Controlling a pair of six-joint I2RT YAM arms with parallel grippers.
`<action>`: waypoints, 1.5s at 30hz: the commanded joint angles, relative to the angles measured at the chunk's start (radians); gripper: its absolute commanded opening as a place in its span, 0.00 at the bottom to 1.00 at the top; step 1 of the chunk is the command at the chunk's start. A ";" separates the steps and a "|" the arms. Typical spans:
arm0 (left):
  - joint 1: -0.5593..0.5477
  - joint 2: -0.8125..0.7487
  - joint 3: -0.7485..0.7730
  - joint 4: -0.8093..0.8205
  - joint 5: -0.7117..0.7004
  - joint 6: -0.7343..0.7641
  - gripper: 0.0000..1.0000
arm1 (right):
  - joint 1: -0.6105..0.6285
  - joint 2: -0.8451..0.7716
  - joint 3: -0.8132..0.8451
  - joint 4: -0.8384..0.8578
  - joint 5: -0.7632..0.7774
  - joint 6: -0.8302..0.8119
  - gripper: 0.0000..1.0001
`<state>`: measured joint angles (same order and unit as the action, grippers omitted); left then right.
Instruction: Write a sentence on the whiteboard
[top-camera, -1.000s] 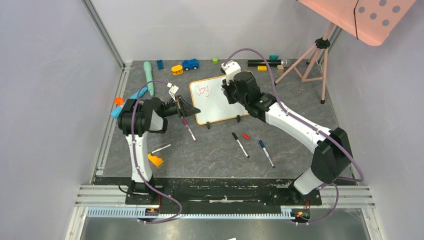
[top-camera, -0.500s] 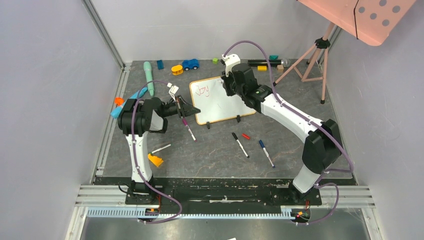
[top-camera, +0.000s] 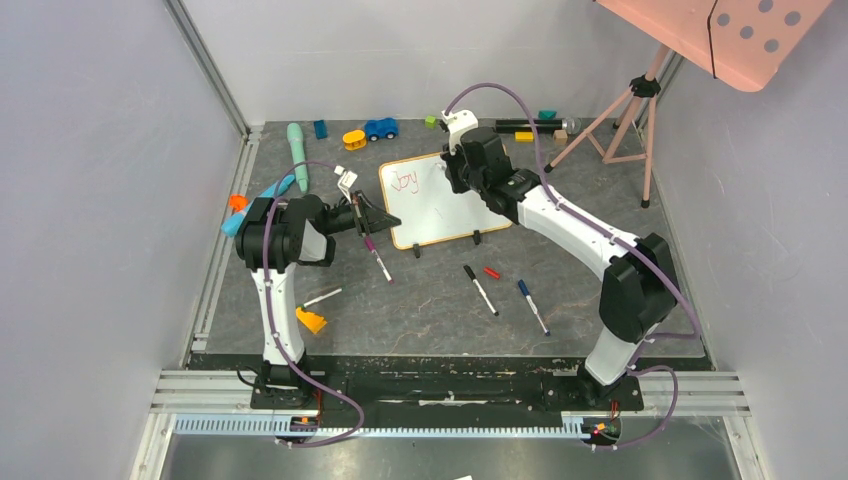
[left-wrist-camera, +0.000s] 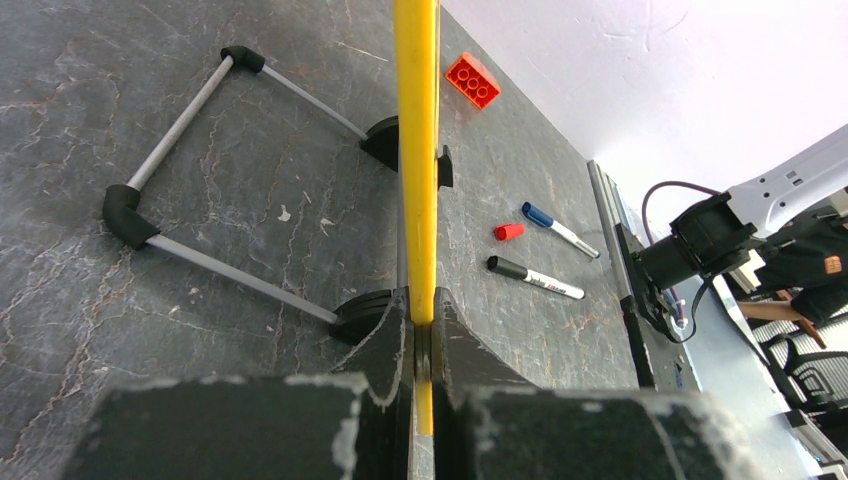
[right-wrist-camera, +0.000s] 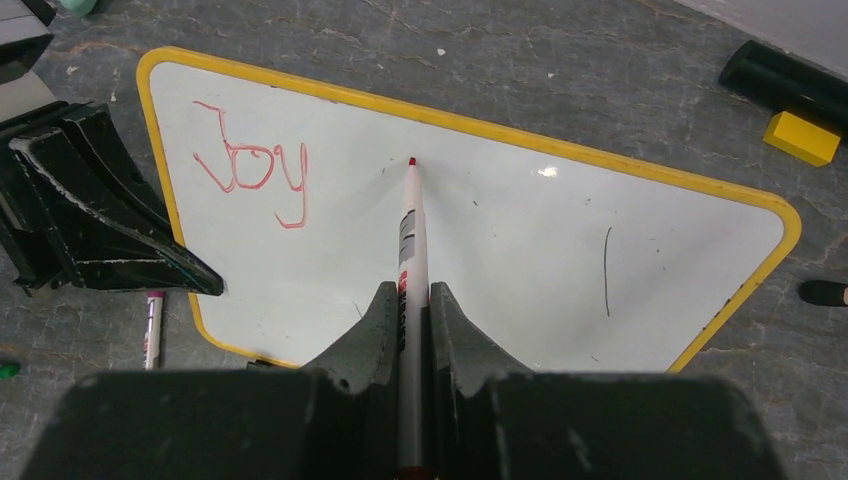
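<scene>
A robotics lab test cell: a left arm (top-camera: 272, 300) and a right arm (top-camera: 585, 235) stand bolted at the near edge of a dark stone-patterned table (top-camera: 440, 320), where aluminium rails (top-camera: 450, 385) run. Plain pale walls (top-camera: 100, 200) box the table in, and a tripod (top-camera: 628, 120) under a pink dotted panel (top-camera: 740, 35) stands at its far right corner

Only readable bit was the red handwritten word (right-wrist-camera: 255, 170) "Joy", sitting near the top-left corner of the whiteboard (right-wrist-camera: 520, 260). Label print on the black marker (left-wrist-camera: 535, 279) was too tiny to read.
</scene>
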<state>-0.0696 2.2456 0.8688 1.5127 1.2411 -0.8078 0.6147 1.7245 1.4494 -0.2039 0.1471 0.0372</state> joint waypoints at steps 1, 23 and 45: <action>-0.024 0.041 -0.012 0.044 0.126 0.035 0.02 | -0.007 0.016 0.046 0.019 0.014 0.015 0.00; -0.025 0.040 -0.014 0.044 0.126 0.039 0.02 | -0.010 0.024 0.039 0.004 0.067 0.030 0.00; -0.025 0.038 -0.016 0.044 0.126 0.041 0.02 | -0.012 0.030 0.028 0.001 0.041 0.030 0.00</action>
<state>-0.0696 2.2475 0.8707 1.5120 1.2404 -0.8150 0.6113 1.7428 1.4570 -0.2039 0.1505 0.0631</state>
